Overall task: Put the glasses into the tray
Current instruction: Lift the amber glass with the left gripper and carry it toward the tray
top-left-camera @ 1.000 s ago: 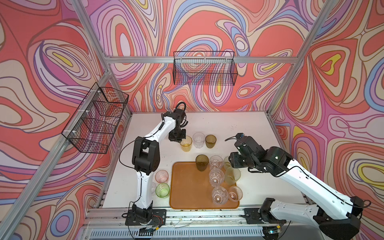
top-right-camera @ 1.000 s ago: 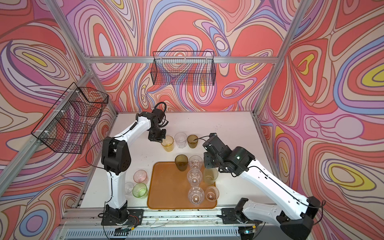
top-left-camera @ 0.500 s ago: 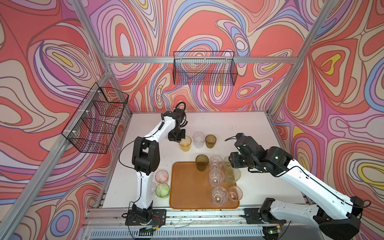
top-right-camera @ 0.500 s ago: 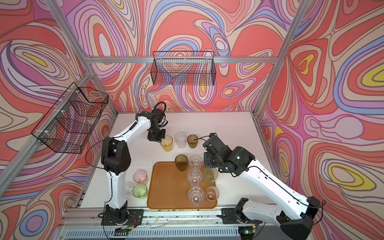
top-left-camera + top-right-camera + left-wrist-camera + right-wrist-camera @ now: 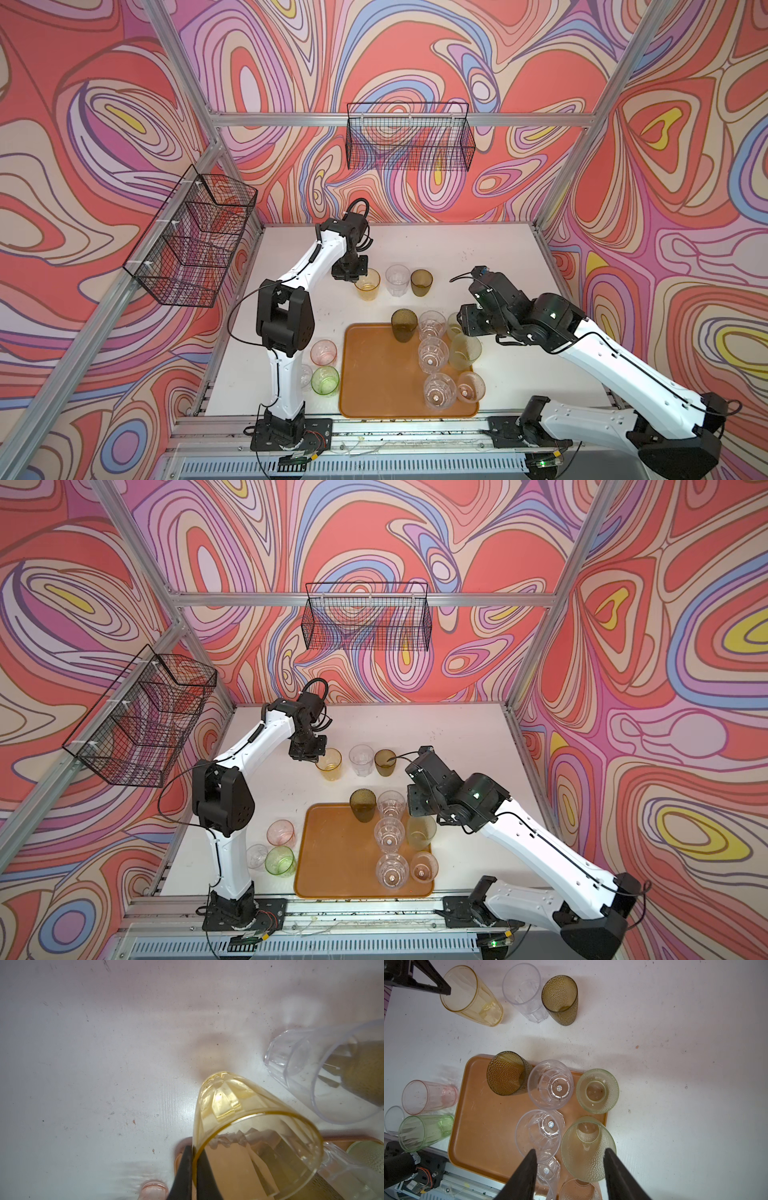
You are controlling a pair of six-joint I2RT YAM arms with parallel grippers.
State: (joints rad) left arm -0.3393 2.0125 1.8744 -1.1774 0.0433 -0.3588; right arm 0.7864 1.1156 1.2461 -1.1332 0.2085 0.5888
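A faceted amber glass [image 5: 368,284], eleven o'clock off the flat orange tray [image 5: 374,374], is being rim-pinched by the left gripper [image 5: 194,1169]; the part-open right gripper hovers empty above the glasses on it.

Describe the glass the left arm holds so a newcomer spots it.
Beyond the orange-brown tray, three glasses form a row on the table. The amber glass is leftmost, the only yellow one, its rim pinched by the left gripper.
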